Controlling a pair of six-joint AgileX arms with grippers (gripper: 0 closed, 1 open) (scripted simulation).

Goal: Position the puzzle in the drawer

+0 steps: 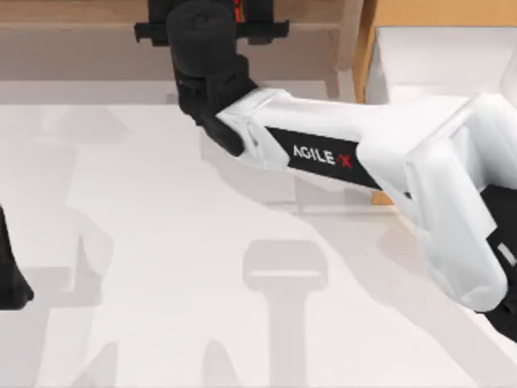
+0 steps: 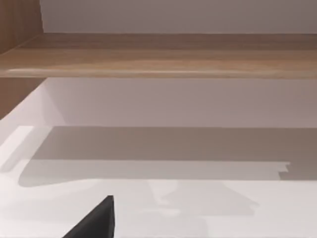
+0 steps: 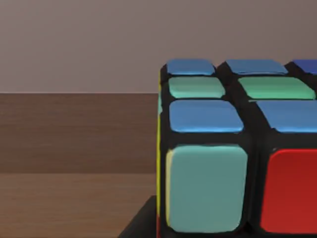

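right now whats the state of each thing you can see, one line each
right arm: stretched across the table toward the long wooden shelf
right gripper: at the shelf, at the top view's upper edge
puzzle: close before the right wrist camera, wood behind it
drawer: open, white inside showing, at the upper right
long wooden shelf: along the back
left gripper: parked at the table's left edge

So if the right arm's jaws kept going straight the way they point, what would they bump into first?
Probably the puzzle, which looms right in front of the right wrist camera over a wooden surface. How close it is can't be judged.
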